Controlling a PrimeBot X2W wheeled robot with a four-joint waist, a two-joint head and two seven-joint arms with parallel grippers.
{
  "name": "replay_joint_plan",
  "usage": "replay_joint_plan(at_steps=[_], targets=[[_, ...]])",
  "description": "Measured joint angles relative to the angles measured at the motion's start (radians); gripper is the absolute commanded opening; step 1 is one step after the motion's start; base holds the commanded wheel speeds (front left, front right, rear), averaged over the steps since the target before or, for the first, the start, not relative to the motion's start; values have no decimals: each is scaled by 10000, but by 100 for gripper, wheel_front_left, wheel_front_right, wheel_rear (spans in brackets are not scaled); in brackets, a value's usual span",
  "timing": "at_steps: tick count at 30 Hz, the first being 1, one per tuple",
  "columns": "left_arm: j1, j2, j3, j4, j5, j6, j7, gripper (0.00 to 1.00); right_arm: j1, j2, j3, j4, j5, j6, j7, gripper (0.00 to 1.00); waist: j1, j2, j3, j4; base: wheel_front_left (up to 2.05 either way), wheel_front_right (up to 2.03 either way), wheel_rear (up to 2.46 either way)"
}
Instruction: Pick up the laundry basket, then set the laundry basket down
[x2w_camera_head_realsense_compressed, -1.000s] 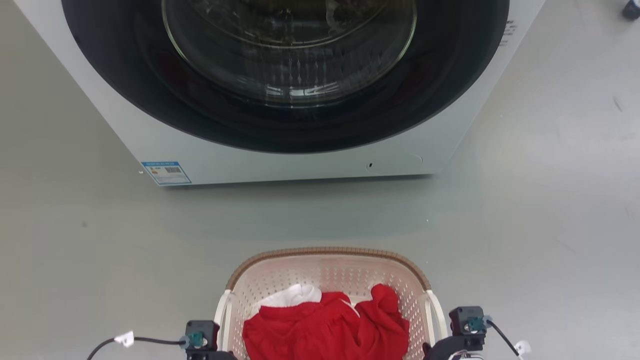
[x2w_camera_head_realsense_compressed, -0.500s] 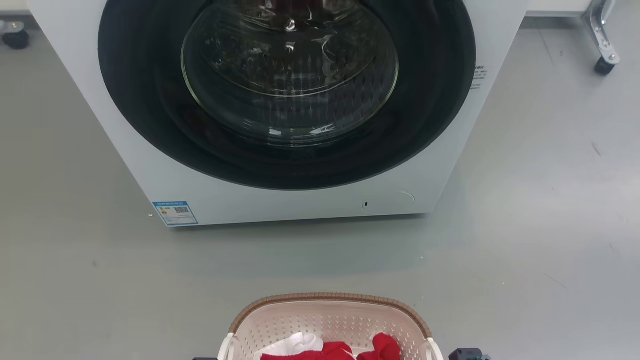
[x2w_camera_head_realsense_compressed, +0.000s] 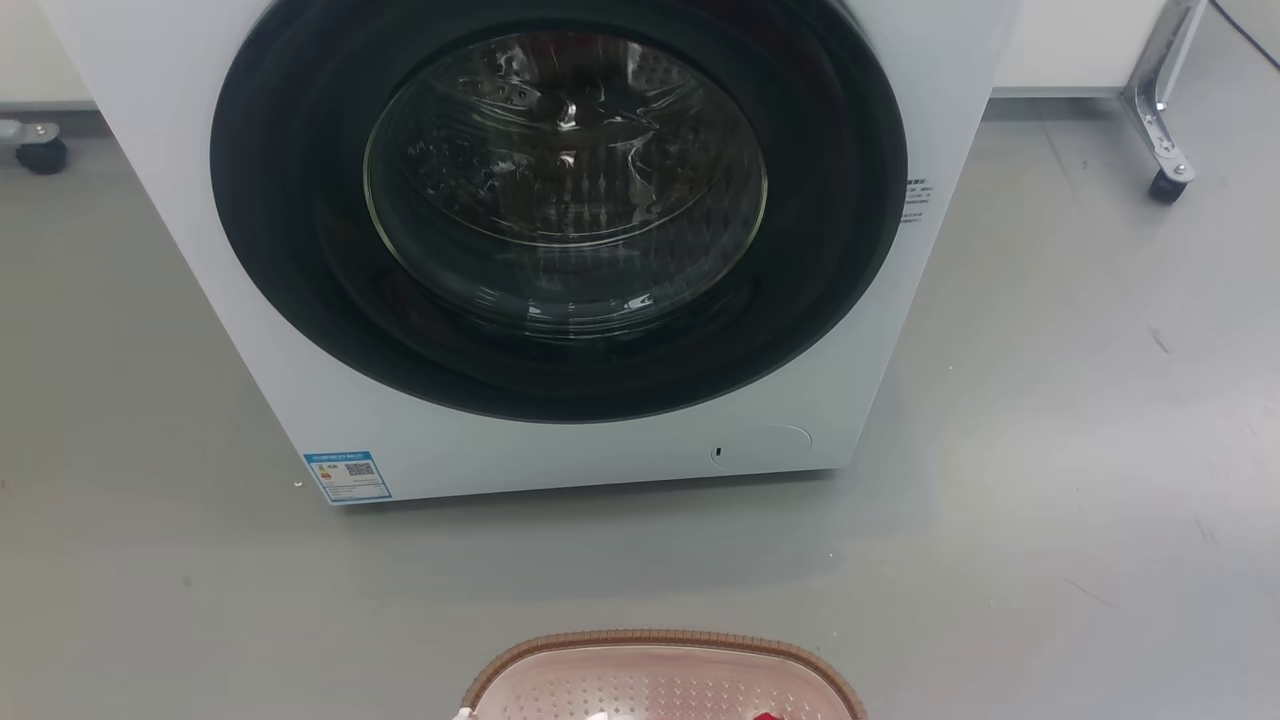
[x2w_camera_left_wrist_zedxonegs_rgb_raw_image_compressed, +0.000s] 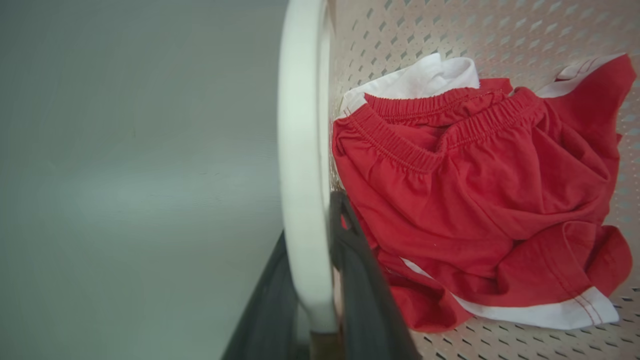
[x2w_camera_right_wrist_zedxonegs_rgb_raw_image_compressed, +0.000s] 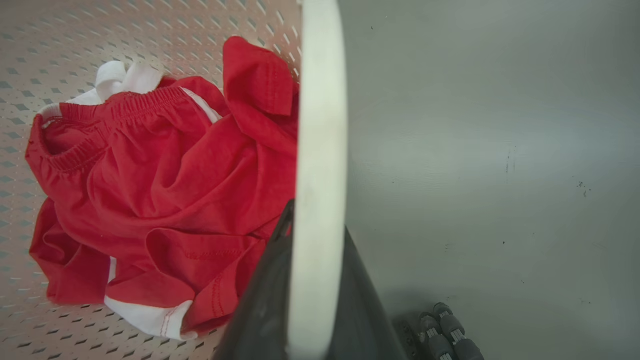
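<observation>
Our left gripper (x2w_camera_left_wrist_zedxonegs_rgb_raw_image_compressed: 316, 260) and right gripper (x2w_camera_right_wrist_zedxonegs_rgb_raw_image_compressed: 320, 260) each clench a white side handle (x2w_camera_left_wrist_zedxonegs_rgb_raw_image_compressed: 300, 125) of the pale pink perforated plastic laundry basket (x2w_camera_head_realsense_compressed: 660, 642). The basket sits at the bottom centre of the head view, before the white front-loading washer (x2w_camera_head_realsense_compressed: 600, 462). We judge both arms should move level, so the red shorts (x2w_camera_left_wrist_zedxonegs_rgb_raw_image_compressed: 475, 190) don't spill.

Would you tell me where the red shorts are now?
In both wrist views, the red shorts lie inside the laundry basket, between its white handles.
</observation>
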Motion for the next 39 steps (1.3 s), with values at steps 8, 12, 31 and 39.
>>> replay_joint_plan(at_steps=[8, 12, 31, 39], targets=[[22, -2, -174, -84, -163, 44, 56, 0, 70, 4, 119, 157, 155, 0, 0, 0, 0, 0, -198, -44, 0, 0, 0], [21, -6, -236, -77, -391, 54, 86, 0, 54, 8, 184, 199, 236, 0, -2, 0, 0, 1, -190, -29, 0, 0, 0], [-10, -19, -385, 23, -640, 132, 98, 0, -159, 27, 476, 324, 518, 2, -4, 0, 0, 1, -65, 89, 0, 0, 0], [-306, -19, -399, 86, -683, 142, 84, 0, -390, 29, 485, 324, 679, 2, -90, 0, 0, 1, 265, 132, 0, 0, 0]])
